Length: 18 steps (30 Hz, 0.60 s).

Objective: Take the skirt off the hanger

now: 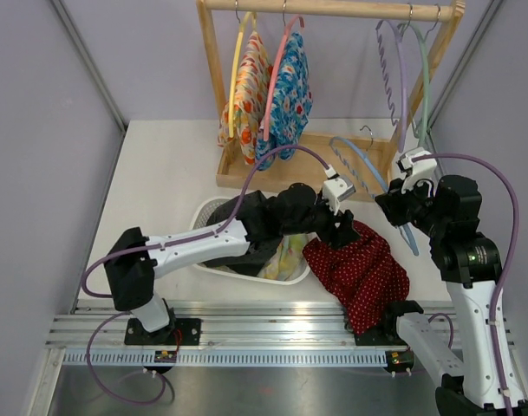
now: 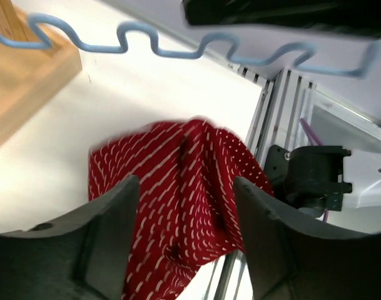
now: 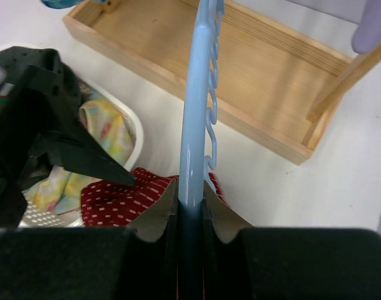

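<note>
The red skirt [image 1: 361, 270] with white dots lies crumpled on the table beside the basket, spilling toward the front rail. It is off the light blue hanger [image 1: 361, 160]. My left gripper [image 1: 343, 227] hovers well above the skirt [image 2: 177, 187], jaws open, with nothing between its fingers [image 2: 115, 219]. The wavy hanger [image 2: 177, 50] hangs beyond it. My right gripper [image 1: 394, 204] is shut on the hanger's bar [image 3: 196, 94], holding it above the table. The skirt [image 3: 109, 200] shows below the right gripper [image 3: 190, 187].
A white basket [image 1: 213, 204] holding dark and yellow clothes sits left of the skirt. The wooden rack's base [image 1: 246, 178] stands behind, with two patterned garments [image 1: 285, 95] and empty hangers [image 1: 394, 69] on its rail. A metal rail [image 1: 246, 329] runs along the front edge.
</note>
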### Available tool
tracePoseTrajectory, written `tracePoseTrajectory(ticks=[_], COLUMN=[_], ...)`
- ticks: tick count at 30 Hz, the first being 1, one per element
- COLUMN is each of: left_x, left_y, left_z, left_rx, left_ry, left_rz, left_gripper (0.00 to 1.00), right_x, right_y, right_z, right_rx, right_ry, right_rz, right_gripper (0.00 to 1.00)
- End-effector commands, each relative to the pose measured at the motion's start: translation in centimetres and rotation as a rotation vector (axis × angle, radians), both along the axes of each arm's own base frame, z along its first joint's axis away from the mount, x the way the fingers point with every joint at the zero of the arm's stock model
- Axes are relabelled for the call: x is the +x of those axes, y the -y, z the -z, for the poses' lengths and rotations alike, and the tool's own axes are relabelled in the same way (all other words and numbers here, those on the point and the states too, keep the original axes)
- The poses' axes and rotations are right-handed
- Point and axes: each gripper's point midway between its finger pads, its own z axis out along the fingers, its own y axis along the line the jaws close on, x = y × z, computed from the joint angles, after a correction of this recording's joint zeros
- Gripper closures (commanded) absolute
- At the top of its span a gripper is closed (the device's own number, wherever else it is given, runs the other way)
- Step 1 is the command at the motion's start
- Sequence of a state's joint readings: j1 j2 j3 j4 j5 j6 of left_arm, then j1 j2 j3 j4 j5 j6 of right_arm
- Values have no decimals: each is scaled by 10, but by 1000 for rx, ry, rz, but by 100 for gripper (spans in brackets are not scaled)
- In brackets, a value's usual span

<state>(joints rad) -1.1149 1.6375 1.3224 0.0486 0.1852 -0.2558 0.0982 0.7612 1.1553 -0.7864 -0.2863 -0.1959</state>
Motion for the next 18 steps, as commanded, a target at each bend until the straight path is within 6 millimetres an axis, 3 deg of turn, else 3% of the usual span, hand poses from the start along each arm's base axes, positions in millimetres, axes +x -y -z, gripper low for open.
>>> tracePoseTrajectory(ticks=[1, 5, 6, 9, 10, 12, 14, 15, 17, 18], left_x=[-6, -11, -16, -23, -27, -30, -26, -28, -29, -31], left_y=[6, -13, -23, -43, -57, -75, -97, -108, -129, -137], left_z=[-45, -71, -86, -85, -93, -73, -71, -49, -49, -29], left_rx=[-142, -174, -190, -151, -146, -68, -28, 44, 53, 96], left_ry=[40, 119, 164, 222, 237, 230, 240, 225, 226, 210], left_rz=[28, 26, 31, 38, 21, -6, -94, -110, -169, -178], left_gripper=[24, 8, 5, 1, 1, 1, 1, 1, 1, 1], right_x=[-6, -2, 0, 10, 13, 25, 38, 44, 59, 65], right_y=[-19, -19, -18, -18, -18, -17, -15, -14, -12, -12], right_z=[-25, -45, -50, -74, -80, -101, -122, -128, -148, -156], right_rx=[34, 38, 43, 64, 69, 98, 140, 152, 190, 191], right_ry=[48, 71, 74, 92, 96, 110, 129, 133, 149, 172], right_rz=[-121, -114, -107, -84, -76, -44, -5, 14, 55, 60], right_gripper=[100, 100, 100, 100, 100, 100, 100, 100, 100, 100])
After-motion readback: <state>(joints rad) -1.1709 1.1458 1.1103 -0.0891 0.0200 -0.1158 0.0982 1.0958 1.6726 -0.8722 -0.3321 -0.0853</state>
